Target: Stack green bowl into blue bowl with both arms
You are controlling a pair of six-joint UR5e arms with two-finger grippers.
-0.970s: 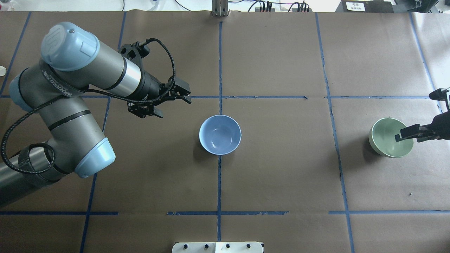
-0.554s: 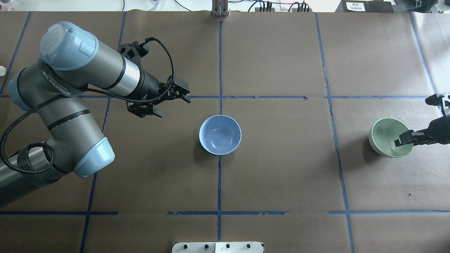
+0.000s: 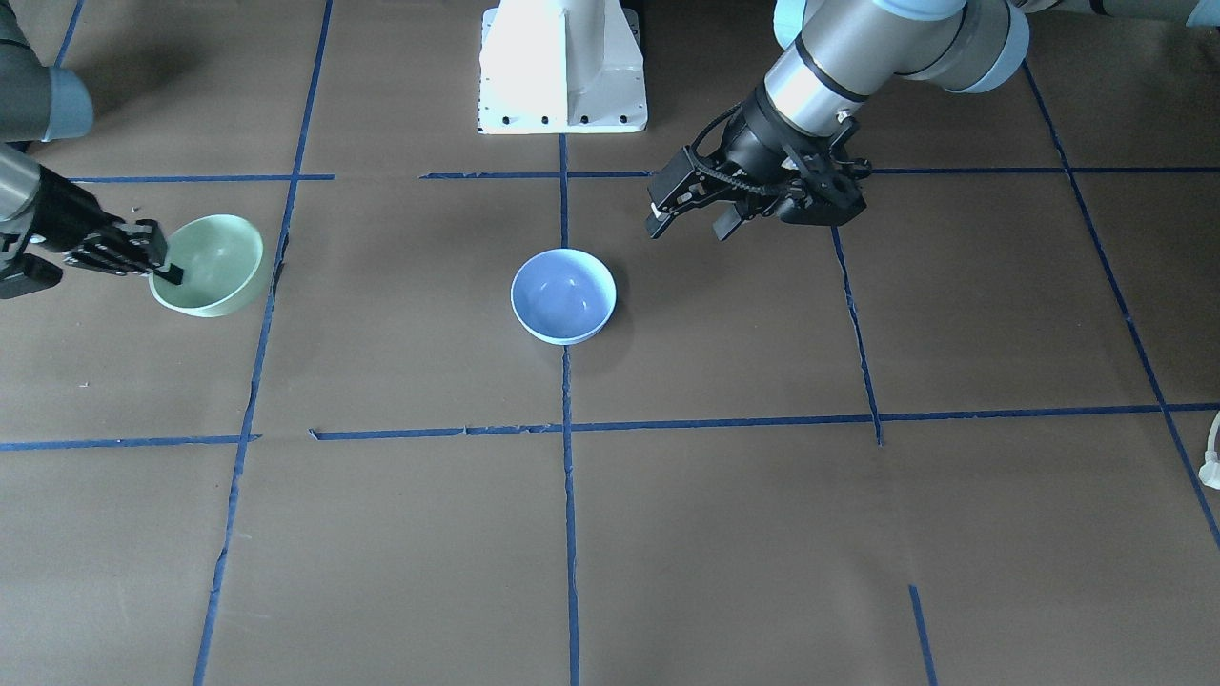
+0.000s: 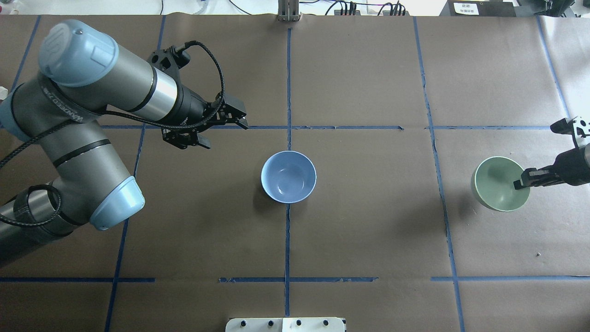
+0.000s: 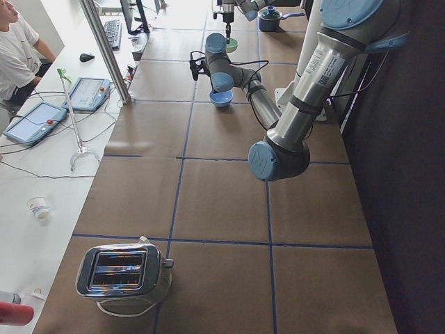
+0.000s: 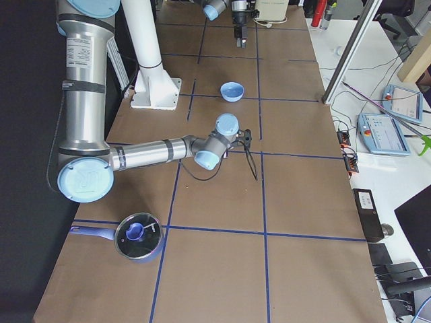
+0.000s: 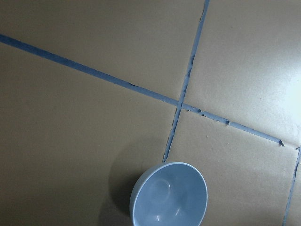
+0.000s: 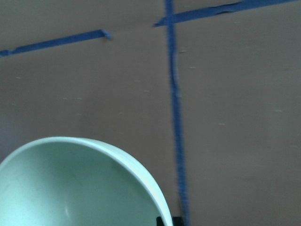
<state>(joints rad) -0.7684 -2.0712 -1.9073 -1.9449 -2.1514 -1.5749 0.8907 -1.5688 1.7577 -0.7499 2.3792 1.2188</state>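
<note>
Two small, smooth plastic bowls here: one mint green bowl (image 4: 495, 184) and one periwinkle blue bowl (image 4: 288, 176). The green bowl is over on the right side of the table (image 4: 368, 230), with the right end effector (image 4: 520, 183) pinching its rim, one finger inside. The blue bowl stands mid-table on a tape line (image 4: 287, 240), bare paper all round. The left end effector (image 4: 224, 135) hangs nearby, spread and empty.

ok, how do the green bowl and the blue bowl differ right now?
Colour: the green bowl is mint, the blue bowl periwinkle. Grip: the right gripper pinches the green bowl's rim; the blue bowl is untouched. Pose: the green bowl looks tilted, the blue bowl sits flat. Both are round, empty, similar in size.
</note>
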